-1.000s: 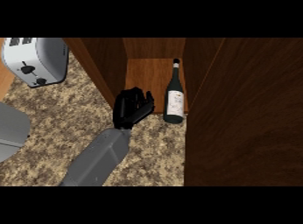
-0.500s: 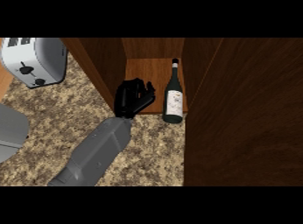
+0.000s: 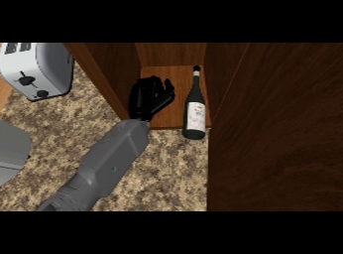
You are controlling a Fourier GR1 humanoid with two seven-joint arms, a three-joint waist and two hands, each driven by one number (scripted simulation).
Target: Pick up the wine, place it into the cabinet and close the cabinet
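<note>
The dark wine bottle (image 3: 195, 111) with a white label stands upright on the counter, just in front of the right side of the open cabinet's wooden shelf (image 3: 167, 74). My left hand (image 3: 149, 96) is just left of the bottle. It is open, with relaxed fingers pointing inward, and holds nothing. A narrow gap separates it from the bottle. The cabinet's dark wooden door (image 3: 284, 129) stands open on the right. The right hand does not show.
A white toaster (image 3: 31, 69) sits on the speckled counter (image 3: 167, 168) at the upper left. The cabinet's left wooden panel (image 3: 105, 74) rises beside my hand. A grey rounded shape (image 3: 2, 149) fills the left edge.
My left hand has moved farther toward the cabinet, along the bottle's left side. The bottle has stayed where it was.
</note>
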